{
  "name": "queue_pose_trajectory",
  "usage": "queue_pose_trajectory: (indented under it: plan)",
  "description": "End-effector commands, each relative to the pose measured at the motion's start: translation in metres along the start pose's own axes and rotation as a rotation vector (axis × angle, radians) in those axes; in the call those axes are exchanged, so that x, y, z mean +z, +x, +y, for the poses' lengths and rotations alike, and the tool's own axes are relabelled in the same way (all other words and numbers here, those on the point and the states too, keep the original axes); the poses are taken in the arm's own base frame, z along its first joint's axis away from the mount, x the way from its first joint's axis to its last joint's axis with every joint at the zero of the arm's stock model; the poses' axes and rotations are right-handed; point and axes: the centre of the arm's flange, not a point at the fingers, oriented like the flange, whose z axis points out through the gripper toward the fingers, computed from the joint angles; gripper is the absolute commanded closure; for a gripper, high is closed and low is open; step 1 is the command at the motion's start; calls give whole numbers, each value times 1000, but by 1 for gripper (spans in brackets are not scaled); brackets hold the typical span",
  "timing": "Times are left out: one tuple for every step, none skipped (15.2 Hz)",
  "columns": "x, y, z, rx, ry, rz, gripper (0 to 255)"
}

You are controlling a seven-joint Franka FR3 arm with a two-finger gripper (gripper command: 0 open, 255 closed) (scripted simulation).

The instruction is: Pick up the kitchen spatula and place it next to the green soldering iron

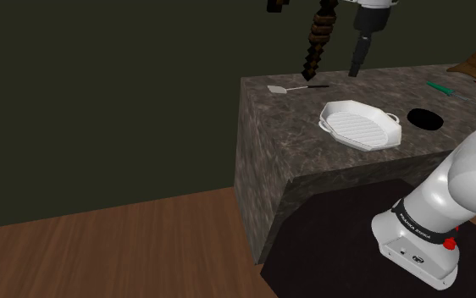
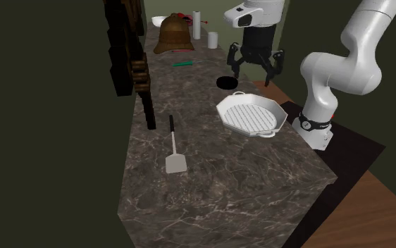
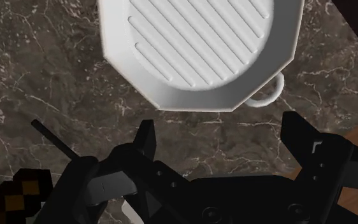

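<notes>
The kitchen spatula [image 2: 174, 151], with a pale flat blade and a thin black handle, lies flat on the dark veined stone counter [image 2: 225, 190], left of centre in the second exterior view with its blade toward the bottom of the frame. In the shoulder view it lies near the counter's far corner [image 1: 291, 87]. A tall, dark brown blocky object [image 2: 127, 49] with a black rod at its foot stands near the handle's end. To the right of the spatula and apart from it sits a white 8-sided ribbed pan [image 2: 251, 115] with 2 small loop handles. Just above the pan in the second exterior view is a round black hole [image 2: 227, 83] in the counter. The green soldering iron [image 2: 182, 63] lies well apart from the spatula, toward the top of that frame, below a brown bell-shaped object [image 2: 174, 35]; beside the bell stand a white cylinder [image 2: 196, 25] and a white cup [image 2: 212, 39]. The black gripper [image 2: 256, 70] hangs in the air above bare counter beside the pan, its 2 fingers spread wide with nothing between them. In the wrist view the gripper [image 3: 222, 137] points down at bare counter just beside the pan's rim [image 3: 171, 102].
</notes>
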Motion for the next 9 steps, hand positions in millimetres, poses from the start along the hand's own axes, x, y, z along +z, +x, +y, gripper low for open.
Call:
queue_pose_trajectory:
  plan:
    - [13,9,22,-67,-7,3,0]
    - [19,14,32,-97,-9,4,0]
    - [25,20,42,-128,-12,5,0]
    - [31,26,52,-159,-14,6,0]
    - [37,32,61,-190,-17,8,0]
    - [43,39,70,-220,-19,9,0]
    - [49,45,79,-251,-22,10,0]
    - [55,53,88,-282,-24,11,0]
    - [60,60,97,-313,-27,12,0]
